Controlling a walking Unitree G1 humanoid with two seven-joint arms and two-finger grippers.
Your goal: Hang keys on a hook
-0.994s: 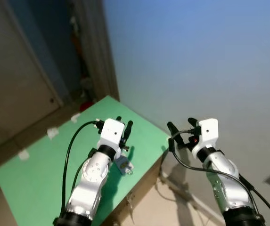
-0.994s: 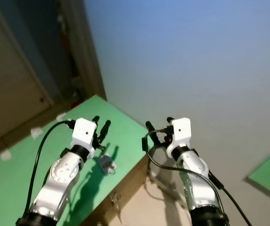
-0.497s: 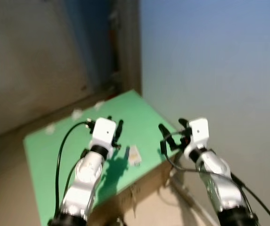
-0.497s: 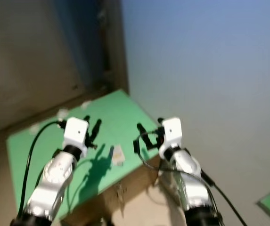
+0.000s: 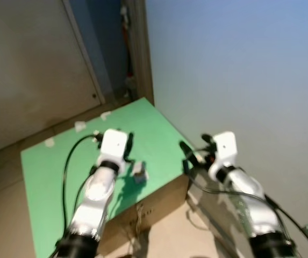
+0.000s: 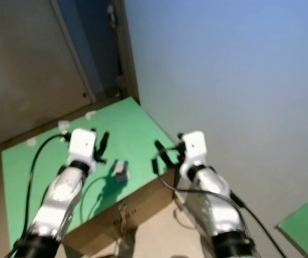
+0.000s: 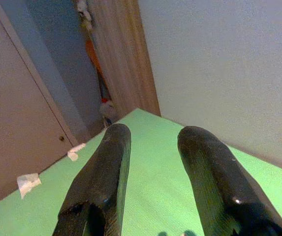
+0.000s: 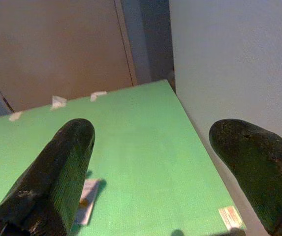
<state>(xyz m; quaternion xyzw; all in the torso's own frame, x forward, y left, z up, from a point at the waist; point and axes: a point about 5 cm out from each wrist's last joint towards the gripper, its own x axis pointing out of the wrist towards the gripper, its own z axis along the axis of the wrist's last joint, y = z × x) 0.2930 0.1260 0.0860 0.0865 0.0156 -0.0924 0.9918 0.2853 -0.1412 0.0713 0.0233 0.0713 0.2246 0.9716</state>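
Holding both arms raised over the green-topped cabinet (image 5: 62, 166), I've got the left gripper (image 5: 122, 141) and right gripper (image 5: 194, 153) spread open and empty, keys (image 5: 139, 172) lying flat near the cabinet's front edge between them, no hook visible.

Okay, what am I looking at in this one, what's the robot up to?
The robot stands at a green-topped cabinet beside a white wall. A small bunch of keys lies on the green top near its front edge, not yet picked up. The left gripper hovers over the top just beside the keys, fingers open. The right gripper is held by the cabinet's corner nearest the wall, open and empty.
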